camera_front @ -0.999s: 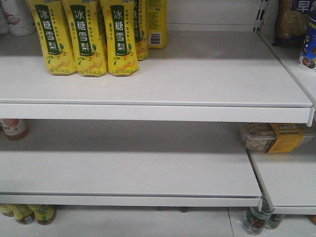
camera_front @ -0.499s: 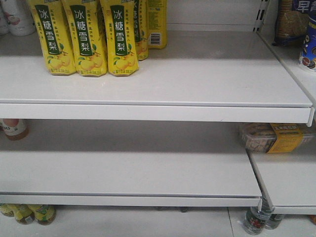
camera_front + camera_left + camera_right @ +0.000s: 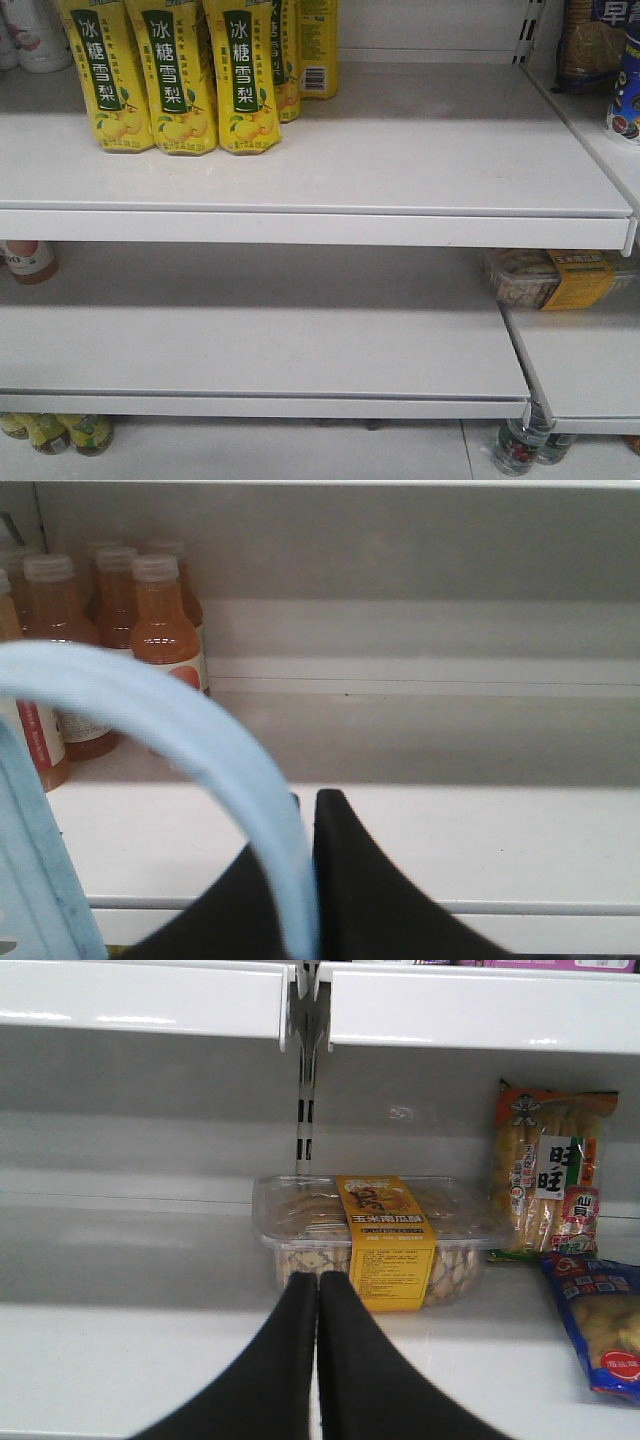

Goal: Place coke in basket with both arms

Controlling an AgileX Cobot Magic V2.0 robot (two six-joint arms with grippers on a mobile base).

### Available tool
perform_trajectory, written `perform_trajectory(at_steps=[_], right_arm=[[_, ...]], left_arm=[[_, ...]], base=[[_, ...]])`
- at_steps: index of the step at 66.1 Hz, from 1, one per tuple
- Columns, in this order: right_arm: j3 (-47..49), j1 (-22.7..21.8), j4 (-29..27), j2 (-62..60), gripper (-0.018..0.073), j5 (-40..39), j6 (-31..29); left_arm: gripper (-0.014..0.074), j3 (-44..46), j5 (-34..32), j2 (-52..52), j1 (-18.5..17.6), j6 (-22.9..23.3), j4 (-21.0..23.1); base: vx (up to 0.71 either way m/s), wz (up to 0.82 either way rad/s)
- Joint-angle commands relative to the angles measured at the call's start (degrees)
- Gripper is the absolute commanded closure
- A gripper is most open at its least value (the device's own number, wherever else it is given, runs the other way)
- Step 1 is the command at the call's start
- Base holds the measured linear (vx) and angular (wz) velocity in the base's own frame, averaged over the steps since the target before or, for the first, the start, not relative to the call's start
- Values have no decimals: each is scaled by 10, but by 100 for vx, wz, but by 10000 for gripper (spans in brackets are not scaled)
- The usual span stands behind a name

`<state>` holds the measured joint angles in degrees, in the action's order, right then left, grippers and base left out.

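Note:
No coke shows in any view. In the left wrist view my left gripper [image 3: 308,810] is shut on the pale blue handle [image 3: 215,745] of the basket, which arches up to the left; the basket's slotted wall [image 3: 35,880] fills the lower left corner. In the right wrist view my right gripper [image 3: 318,1285] is shut and empty, pointing at a clear plastic snack box with a yellow band [image 3: 385,1240] on a white shelf. Neither arm shows in the front view.
The front view shows white shelves [image 3: 300,215] with yellow pear-drink bottles [image 3: 170,70] at upper left and the snack box [image 3: 550,278] at mid right. Orange juice bottles [image 3: 165,620] stand behind the basket handle. Snack bags [image 3: 545,1170] lie right of the box.

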<state>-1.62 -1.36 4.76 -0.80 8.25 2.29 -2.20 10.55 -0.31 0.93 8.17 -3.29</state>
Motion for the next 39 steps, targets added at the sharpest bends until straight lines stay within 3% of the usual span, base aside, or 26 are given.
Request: perform_trajectory(at_steps=[1, 39], right_arm=[[-7, -1, 1, -8, 569, -47, 0], [-6, -1, 1, -8, 569, -46, -1]], left_arm=[[603, 3, -82, -12, 1, -27, -27], [603, 3, -82, -12, 1, -27, -27]], base=[[0, 0], [0, 0]])
